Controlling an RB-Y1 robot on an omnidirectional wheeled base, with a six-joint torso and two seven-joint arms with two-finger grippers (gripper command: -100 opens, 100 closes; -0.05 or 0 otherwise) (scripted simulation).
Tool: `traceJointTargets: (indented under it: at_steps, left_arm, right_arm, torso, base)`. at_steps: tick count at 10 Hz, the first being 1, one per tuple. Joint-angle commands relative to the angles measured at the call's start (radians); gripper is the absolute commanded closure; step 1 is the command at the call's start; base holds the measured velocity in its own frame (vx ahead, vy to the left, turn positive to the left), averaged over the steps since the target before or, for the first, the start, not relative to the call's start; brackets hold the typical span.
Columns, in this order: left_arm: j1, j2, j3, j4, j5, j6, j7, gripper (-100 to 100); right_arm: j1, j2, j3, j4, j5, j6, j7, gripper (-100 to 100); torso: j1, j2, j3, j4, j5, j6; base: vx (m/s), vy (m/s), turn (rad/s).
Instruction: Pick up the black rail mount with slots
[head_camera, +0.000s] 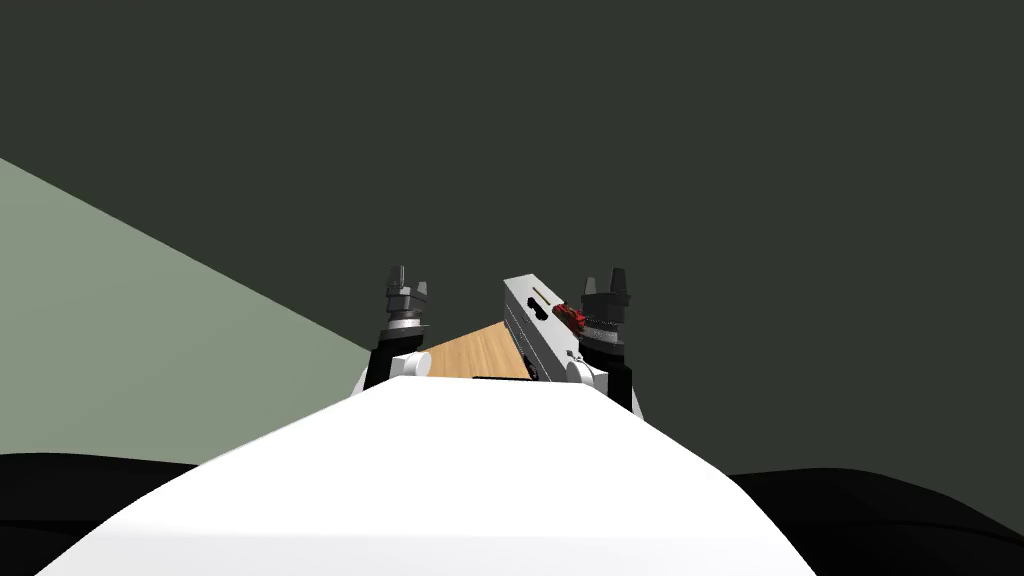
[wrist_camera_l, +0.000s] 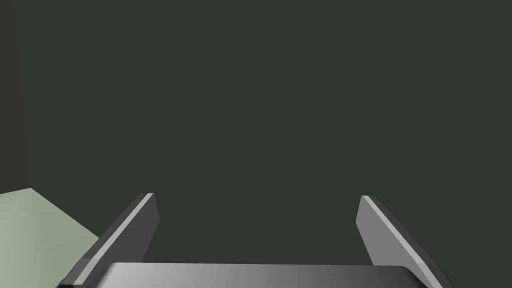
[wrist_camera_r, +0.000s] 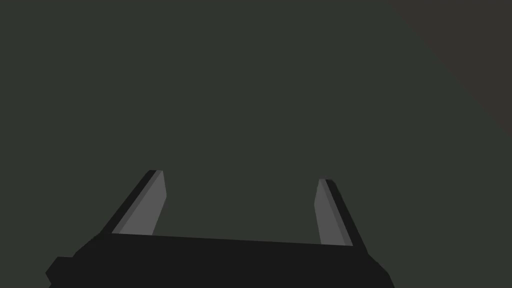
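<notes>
While the left gripper (head_camera: 408, 282) and right gripper (head_camera: 606, 280) hold thin fingers (wrist_camera_l: 135, 225) apart, a long grey slotted slab (head_camera: 530, 330) borders a wood-grain board (head_camera: 470, 355).

Red object (head_camera: 570, 316) beside right gripper (head_camera: 606, 276)

Surface (head_camera: 468, 356) tan, wood-grained; small object (head_camera: 570, 316) red (dark-flecked); wall (head_camera: 600, 120) dark grey-green.

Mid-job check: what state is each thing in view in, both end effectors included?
left end effector: open, empty, held up.
right end effector: open, empty, held up beside the long grey piece.
long grey piece: lying along the wooden surface's right side, dark slots showing, not held.
small red object: seems to rest on the long grey piece, not gripped.
</notes>
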Motion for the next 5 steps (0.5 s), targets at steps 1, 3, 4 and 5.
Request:
traceJointTargets:
  at_steps: [1, 3, 4, 5]
  left_arm:
    - [0.000, 0.000, 0.000, 0.000, 0.000, 0.000, 0.000, 0]
    - [0.000, 0.000, 0.000, 0.000, 0.000, 0.000, 0.000, 0]
    - [0.000, 0.000, 0.000, 0.000, 0.000, 0.000, 0.000, 0]
    - [0.000, 0.000, 0.000, 0.000, 0.000, 0.000, 0.000, 0]
  right_arm:
    - [0.001, -0.033, -0.008, 0.015, 0.002, -0.005, 0.006, -100]
    - [0.003, -0.073, -0.017, 0.043, 0.006, -0.013, 0.014, -100]
    - [0.004, -0.097, -0.023, 0.062, 0.009, -0.017, 0.019, -100]
    - [0.005, -0.123, -0.028, 0.084, 0.011, -0.022, 0.026, -100]
  torso:
    - [0.000, 0.000, 0.000, 0.000, 0.000, 0.000]
    - [0.007, 0.004, 0.003, 0.001, 0.002, 0.000]
    - [0.005, 0.002, 0.001, 0.001, 0.001, 0.000]
    - [0.005, 0.001, 0.001, 0.000, 0.001, 0.000]
  base:
    - [-0.138, 0.175, 0.119]
    - [-0.034, 0.095, 0.041]
    - [-0.016, 0.094, 0.082]
    - [-0.048, 0.103, 0.099]
